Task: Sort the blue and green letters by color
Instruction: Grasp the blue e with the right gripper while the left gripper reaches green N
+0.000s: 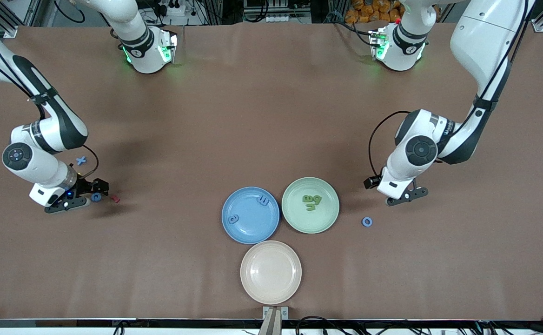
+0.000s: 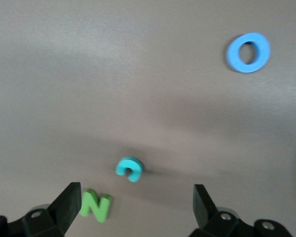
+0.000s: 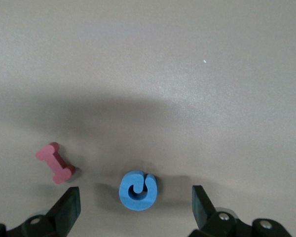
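Front view: blue plate (image 1: 234, 228) holds two blue letters, green plate (image 1: 327, 214) beside it holds green letters (image 1: 311, 202), beige plate (image 1: 271, 272) nearer the camera sits bare. Loose blue pieces on the desk (image 1: 271, 116): a ring-shaped letter (image 1: 367, 222) toward the left arm's end, a curled blue letter (image 1: 96, 197) and a blue cross-shaped one (image 1: 81, 161) toward the right arm's end, with a small red letter (image 1: 115, 198) just beside the curled one.

Right gripper (image 1: 96, 188) hangs low over the curled blue letter, jaws apart, nothing held; right wrist view shows that letter (image 3: 137, 190) lying between the fingertips (image 3: 69, 207) and the red piece (image 3: 55, 163) off to one side.

Left gripper (image 1: 408, 195) is low over the desk near the ring letter, jaws apart, empty, still moving.

Step looks like a pick of the curled blue letter. Next: drop straight down, clamp on it without catching the red one, carry to the blue plate.
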{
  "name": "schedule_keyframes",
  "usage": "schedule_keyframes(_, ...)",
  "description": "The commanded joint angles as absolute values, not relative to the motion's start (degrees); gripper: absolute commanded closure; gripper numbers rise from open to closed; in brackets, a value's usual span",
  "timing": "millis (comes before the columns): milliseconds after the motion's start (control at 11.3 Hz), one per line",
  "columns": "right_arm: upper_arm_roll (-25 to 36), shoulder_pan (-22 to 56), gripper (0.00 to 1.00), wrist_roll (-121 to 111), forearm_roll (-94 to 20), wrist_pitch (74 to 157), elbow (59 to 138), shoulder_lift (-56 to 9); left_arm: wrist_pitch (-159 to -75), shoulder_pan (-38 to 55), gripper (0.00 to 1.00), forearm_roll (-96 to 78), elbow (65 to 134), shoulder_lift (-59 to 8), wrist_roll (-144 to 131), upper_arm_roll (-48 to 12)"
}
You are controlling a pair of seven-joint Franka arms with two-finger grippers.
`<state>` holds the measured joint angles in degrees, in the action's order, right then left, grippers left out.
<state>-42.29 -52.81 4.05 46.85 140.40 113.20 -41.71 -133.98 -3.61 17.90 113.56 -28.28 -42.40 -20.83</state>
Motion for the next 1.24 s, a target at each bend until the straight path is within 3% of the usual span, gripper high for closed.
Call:
schedule_keyframes(0, -43.42, -54.14, 0.0, 3.69, 47.11, 140.19, 113.55, -42.27, -134.03, -7.11, 0.0, 18.9, 116.63, -26.81, -31.07, -22.24)
schedule_keyframes(619, -42.28, -53.35, 0.0, 3.87, 47.2, 140.36, 113.55, -43.42, -134.73, -8.61, 0.0, 18.98, 119.7, -27.6, -28.56, -23.12)
schedule_keyframes(707, -42.19, -53.35, 0.13, 3.35, 47.2, 140.45, 113.55, -43.42, -134.91, -8.61, 0.0, 19.16, 119.97, -27.68, -28.48, -23.03)
schedule_keyframes(884, -42.19, -53.35, 0.96, 2.82, 47.29, 140.54, 113.55, -43.42, -134.91, -8.61, 0.04, 19.42, 120.76, -27.77, -28.3, -23.03)
schedule_keyframes(1149, -42.27, -53.35, 1.0, 2.81, 47.29, 140.54, 113.47, -43.51, -134.91, -9.22, 0.1, 19.51, 120.94, -27.6, -27.43, -23.03)
